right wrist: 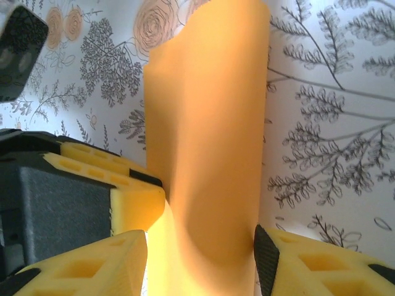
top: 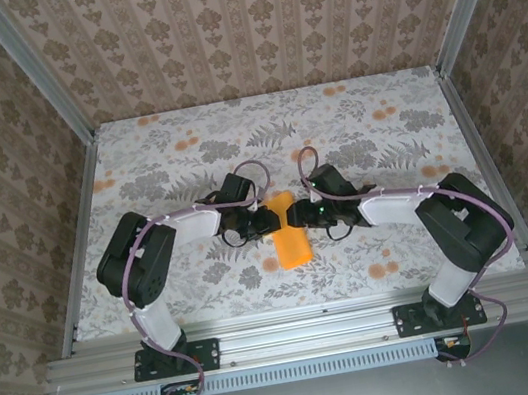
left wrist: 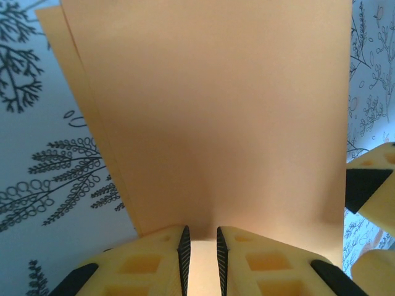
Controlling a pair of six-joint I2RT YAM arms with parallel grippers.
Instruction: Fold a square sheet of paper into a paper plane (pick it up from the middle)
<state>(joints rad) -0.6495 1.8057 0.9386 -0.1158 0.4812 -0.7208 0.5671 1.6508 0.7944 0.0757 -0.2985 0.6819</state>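
Note:
The orange sheet of paper (top: 290, 246) lies mid-table, folded double into a long, blunt-ended band rather than a pointed dart. Both grippers meet over its far end. My left gripper (top: 270, 221) comes in from the left. In the left wrist view its jaws (left wrist: 201, 246) stand a narrow slit apart, with the sheet (left wrist: 216, 111) running down into it. My right gripper (top: 300, 216) faces it from the right. Its jaws (right wrist: 200, 243) stand wide on either side of the bulging sheet (right wrist: 210, 123), and the right pad (right wrist: 264, 253) touches the paper's edge.
The flower-print tabletop (top: 234, 142) is bounded by aluminium rails at the left (top: 78, 239), right (top: 479, 151) and front (top: 307, 330), with patterned walls behind. A finger of the right gripper (left wrist: 368, 185) sits close beside the left one.

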